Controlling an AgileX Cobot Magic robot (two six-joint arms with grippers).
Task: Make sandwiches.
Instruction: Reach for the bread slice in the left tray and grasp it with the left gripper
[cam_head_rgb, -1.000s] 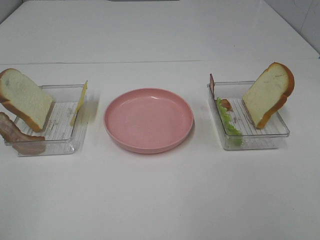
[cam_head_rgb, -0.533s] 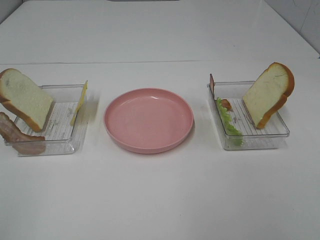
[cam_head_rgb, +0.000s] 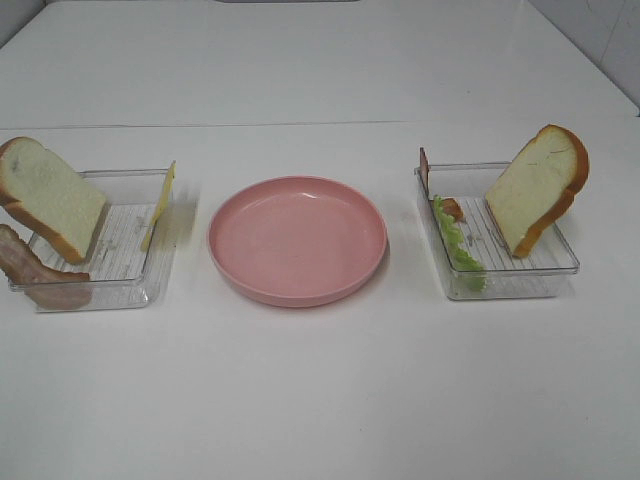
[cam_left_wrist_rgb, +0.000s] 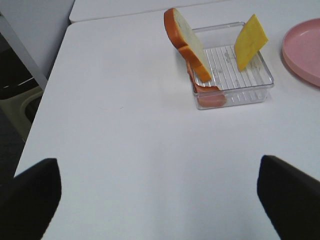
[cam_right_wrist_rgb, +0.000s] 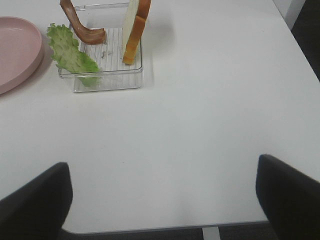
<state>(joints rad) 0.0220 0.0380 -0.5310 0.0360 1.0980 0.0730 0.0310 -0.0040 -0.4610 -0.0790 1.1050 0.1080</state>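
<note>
Both arms are hanging high above the table (cam_head_rgb: 320, 400), well apart from the food. I am holding my left gripper (cam_left_wrist_rgb: 160, 200) with its jaws spread wide, white tabletop showing between them. I am holding my right gripper (cam_right_wrist_rgb: 162, 200) the same way, jaws parted wide and clasping nothing.

The sandwich parts are sitting unassembled, split between two clear trays flanking the pink plate (cam_head_rgb: 297, 240).

Left tray (cam_head_rgb: 125, 255):
- The first bread slice (cam_head_rgb: 50, 197) is leaning tilted at the side away from the plate, its top reaching out past the rim.
- The first bacon strip (cam_head_rgb: 40, 272) is draping over the near outer corner, just under that slice and apparently touching it.
- The cheese square (cam_head_rgb: 160, 205) is standing on edge, leaning against the wall nearest the plate.

Right tray (cam_head_rgb: 540, 268):
- The second bread slice (cam_head_rgb: 538, 188) is leaning tilted toward the outer side, its crusted top rising above the far outer corner.
- The lettuce leaf (cam_head_rgb: 458, 245) is lying along the plate-side wall, spilling over the rim.
- The second bacon strip (cam_right_wrist_rgb: 95, 36) is curling at the far plate-side corner, one end sticking up above the rim.
</note>
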